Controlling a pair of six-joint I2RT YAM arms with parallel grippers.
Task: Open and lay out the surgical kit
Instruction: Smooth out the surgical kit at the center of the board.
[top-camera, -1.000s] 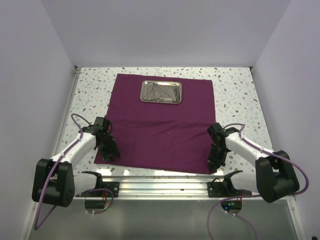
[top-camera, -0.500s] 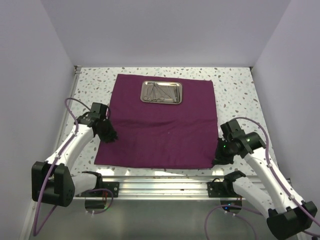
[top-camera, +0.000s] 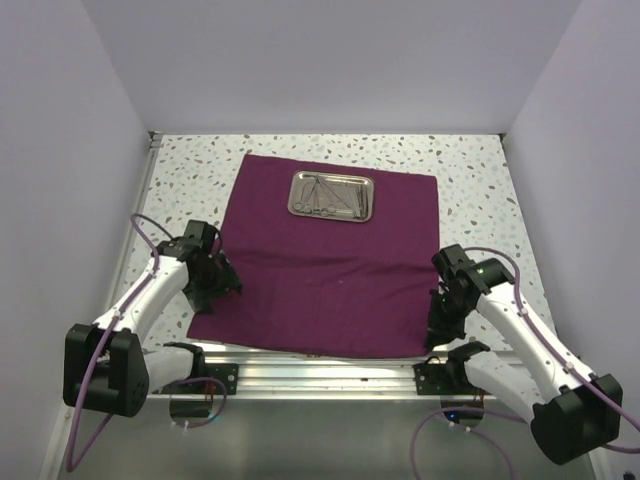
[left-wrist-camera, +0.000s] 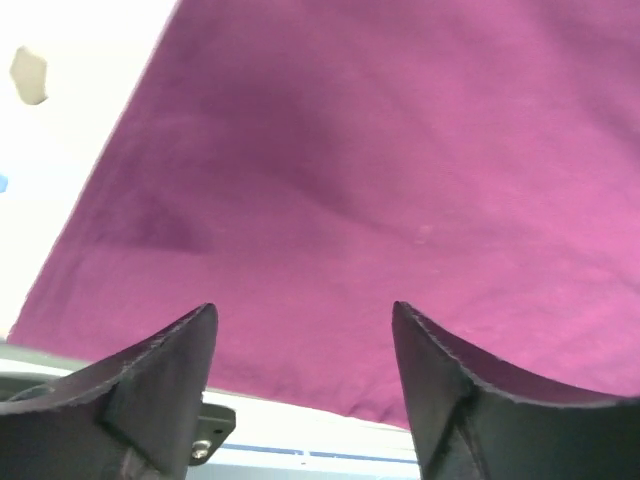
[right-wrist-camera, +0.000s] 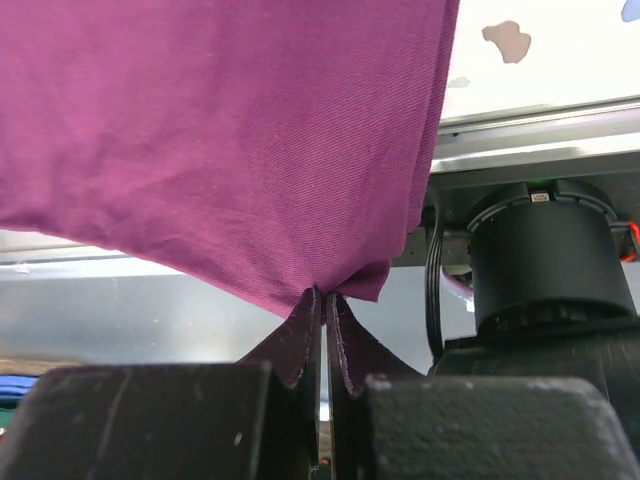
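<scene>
At the near edge of the table (top-camera: 470, 175), just beyond the metal rail (top-camera: 320, 368), the right gripper (top-camera: 438, 328) is at the near right corner of the cloth (top-camera: 330, 270). In the right wrist view its fingers (right-wrist-camera: 292, 350) are pressed together on that corner. The fabric gathers to a point between the tips and is lifted off the surface there. The rail and a black arm base (right-wrist-camera: 545, 250) show past the cloth's edge. Slightly farther in, the left gripper (top-camera: 220, 284) is at the cloth's left edge, near the near left corner. In the left wrist view its fingers (left-wrist-camera: 150, 385) are spread wide with nothing between them and the maroon fabric lies flat below. Whether the tips touch the cloth cannot be told. Across the middle the cloth lies open, roughly square, with soft creases running from side to side and its near edge close to the rail. On the far centre of the cloth is the steel tray (top-camera: 293, 196), its long side parallel to the far edge. It holds thin silver instruments (top-camera: 325, 195), some with ring handles; their kinds are too small to tell apart. Beyond the cloth, a strip of speckled table reaches the back wall.
</scene>
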